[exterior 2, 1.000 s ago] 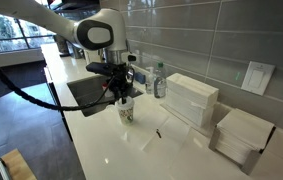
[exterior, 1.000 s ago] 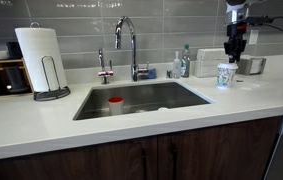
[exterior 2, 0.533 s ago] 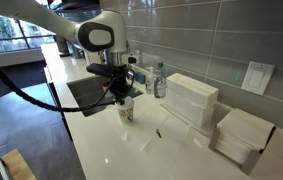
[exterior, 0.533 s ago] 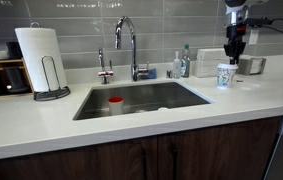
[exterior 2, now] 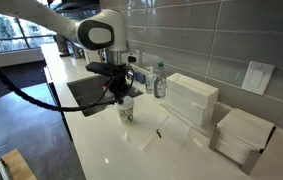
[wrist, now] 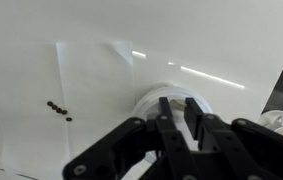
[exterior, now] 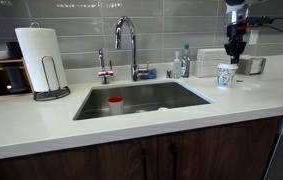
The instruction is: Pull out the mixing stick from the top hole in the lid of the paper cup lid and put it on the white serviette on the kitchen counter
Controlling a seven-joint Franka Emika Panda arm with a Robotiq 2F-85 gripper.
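The paper cup (exterior: 226, 76) (exterior 2: 127, 111), white with a blue-green print, stands on the white kitchen counter (exterior: 131, 125) beside the sink. Its round white lid (wrist: 151, 104) fills the lower middle of the wrist view. My gripper (wrist: 179, 108) hangs straight above the cup (exterior: 235, 57) (exterior 2: 121, 95), its two black fingers (wrist: 166, 112) low over the lid and a narrow gap apart. A small brown tip, the mixing stick (wrist: 177, 103), shows in that gap, and white lid is visible on both sides of it. The white serviette (wrist: 91, 80) lies flat on the counter to the right of the cup in the exterior views.
Dark crumbs (wrist: 57, 109) lie on the serviette. The steel sink (exterior: 141, 98) holds a red-topped container (exterior: 115, 104), with a faucet (exterior: 131, 45) and soap bottles (exterior: 181, 62) behind. A paper-towel stand (exterior: 41, 62) is far off. White box stacks (exterior 2: 191, 100) (exterior 2: 243, 135) stand against the wall.
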